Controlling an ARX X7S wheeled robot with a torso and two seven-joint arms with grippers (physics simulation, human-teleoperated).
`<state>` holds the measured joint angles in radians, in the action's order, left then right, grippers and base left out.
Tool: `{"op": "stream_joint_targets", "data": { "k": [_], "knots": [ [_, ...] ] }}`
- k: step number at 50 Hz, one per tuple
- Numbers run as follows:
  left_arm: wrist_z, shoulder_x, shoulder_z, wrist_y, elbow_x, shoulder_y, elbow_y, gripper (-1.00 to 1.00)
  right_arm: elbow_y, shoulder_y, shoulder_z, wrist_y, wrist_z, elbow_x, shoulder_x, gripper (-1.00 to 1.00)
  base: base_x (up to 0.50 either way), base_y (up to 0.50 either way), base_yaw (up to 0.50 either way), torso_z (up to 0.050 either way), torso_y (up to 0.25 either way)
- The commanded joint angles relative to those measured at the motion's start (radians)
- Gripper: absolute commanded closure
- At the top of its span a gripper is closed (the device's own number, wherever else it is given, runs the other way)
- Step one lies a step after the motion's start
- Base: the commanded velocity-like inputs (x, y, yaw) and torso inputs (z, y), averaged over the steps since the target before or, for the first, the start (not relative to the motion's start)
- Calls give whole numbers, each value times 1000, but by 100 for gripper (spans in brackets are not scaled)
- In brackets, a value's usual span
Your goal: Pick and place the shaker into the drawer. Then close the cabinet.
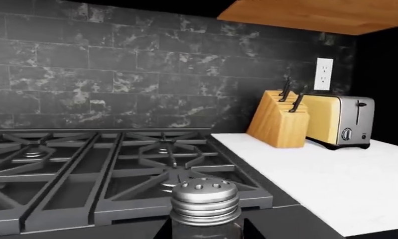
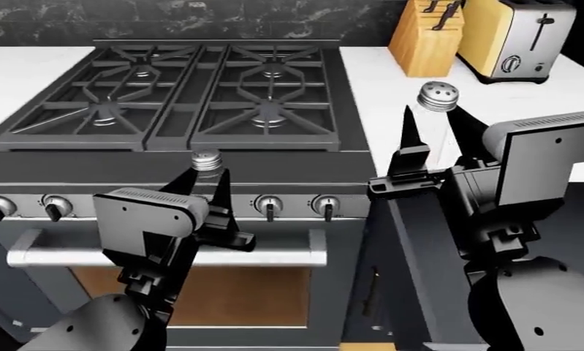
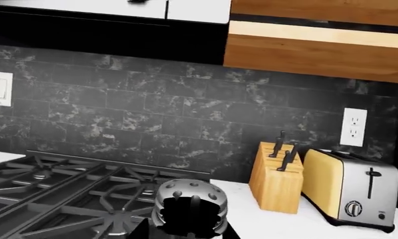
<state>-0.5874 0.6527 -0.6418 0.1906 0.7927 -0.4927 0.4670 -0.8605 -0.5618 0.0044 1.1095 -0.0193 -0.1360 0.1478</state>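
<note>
Two metal-capped glass shakers show. One shaker (image 2: 206, 161) sits between the fingers of my left gripper (image 2: 206, 180) over the stove's front edge; up close its shaker cap (image 1: 204, 198) fills the space in my left gripper (image 1: 205, 232), which is shut on the glass. The other shaker (image 2: 437, 96) is held by my right gripper (image 2: 434, 121) above the counter's front, right of the stove; in the right wrist view that shaker (image 3: 189, 201) is in my right gripper (image 3: 189, 232). A dark pulled-out drawer (image 2: 408, 256) lies below the right gripper, largely hidden by the arm.
A gas stove (image 2: 175, 95) with black grates and a row of knobs (image 2: 268, 205) fills the middle. On the white counter (image 2: 379, 95) at the back right stand a wooden knife block (image 2: 426, 36) and a toaster (image 2: 514, 36). An oven handle (image 2: 282, 257) runs below.
</note>
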Motion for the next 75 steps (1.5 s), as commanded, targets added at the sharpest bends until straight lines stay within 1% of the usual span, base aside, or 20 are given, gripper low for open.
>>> {"op": "stream_joint_targets", "data": {
  "k": [1, 8, 15, 25, 62, 70, 73, 75],
  "knots": [
    [-2, 0, -1, 2, 10, -9, 5, 100, -3, -5, -6, 4, 1, 1, 7, 100, 1, -500, 0, 0, 0],
    [-2, 2, 12, 30, 32, -61, 5, 100, 0, -15, -8, 11, 6, -3, 12, 100, 0, -500, 0, 0, 0],
    [-7, 2, 11, 34, 31, -64, 16, 100, -4, -12, -9, 13, 13, -7, 11, 100, 0, -500, 0, 0, 0],
    [-17, 7, 24, 63, 58, -109, 34, 100, -8, -11, -5, 15, 18, -16, 14, 100, 0, -500, 0, 0, 0],
    [-4, -6, 2, 55, 37, -92, 26, 100, -3, 2, -13, -1, 35, -43, 25, 100, 0, -500, 0, 0, 0],
    [-2, -3, 1, 59, 39, -95, 29, 100, -10, -6, -15, 19, 36, -55, 27, 100, 3, -42, 0, 0, 0],
    [2, 3, -1, 72, 47, -107, 34, 100, -22, -22, -33, 62, 35, -58, 43, 100, 0, 0, 0, 0, 0],
    [39, 17, -8, 91, 84, -123, 52, 100, -40, -48, -40, 116, 35, -64, 52, 100, 0, 0, 0, 0, 0]
  ]
}}
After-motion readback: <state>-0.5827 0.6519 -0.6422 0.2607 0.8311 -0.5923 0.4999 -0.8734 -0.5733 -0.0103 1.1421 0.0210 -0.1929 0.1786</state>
